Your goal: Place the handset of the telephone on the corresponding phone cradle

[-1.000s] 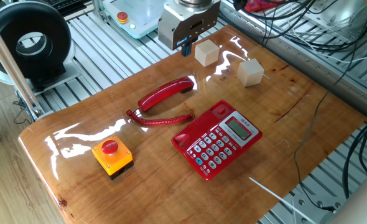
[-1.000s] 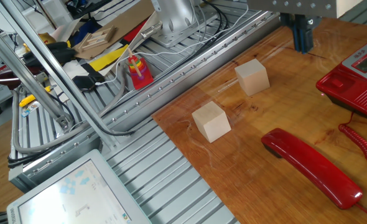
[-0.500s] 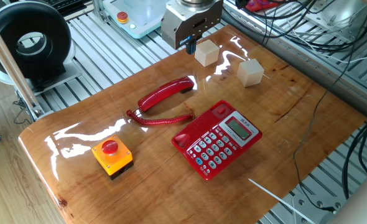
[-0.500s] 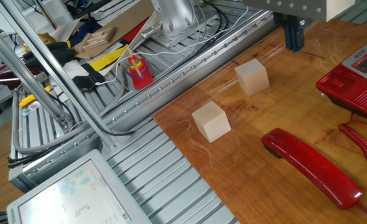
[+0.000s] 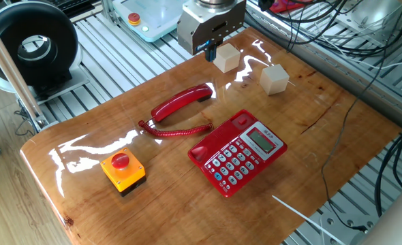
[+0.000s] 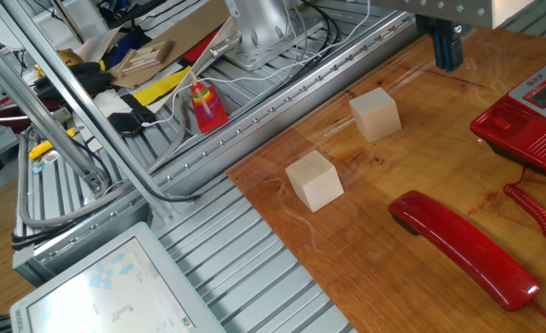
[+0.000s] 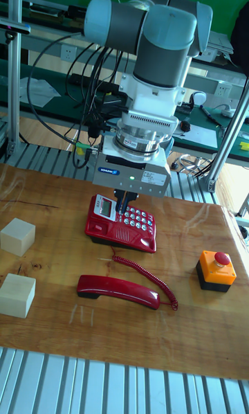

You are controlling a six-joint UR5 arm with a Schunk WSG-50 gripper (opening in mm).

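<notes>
Red handset point(image 5: 181, 102), one telephone point(image 5: 238, 152), two wooden cubes point(image 5: 226, 58); empty gripper point(image 5: 208, 50) looks closed.

A robotics lab or workshop: a varnished wooden worktop point(image 5: 323, 102) rests on ribbed aluminium framing point(image 6: 254, 268), loose cables point(image 5: 337, 27) trail at upper right, a monitor point(image 6: 106, 287) sits lower left, and a grey industrial arm point(image 7: 149, 47) fills the tall view's upper middle.

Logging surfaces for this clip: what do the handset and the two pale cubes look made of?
The handset looks like glossy red plastic, showing sharp highlights. The two cubes look like unfinished light wood: matte, faint grain, though foam can't be excluded.
</notes>
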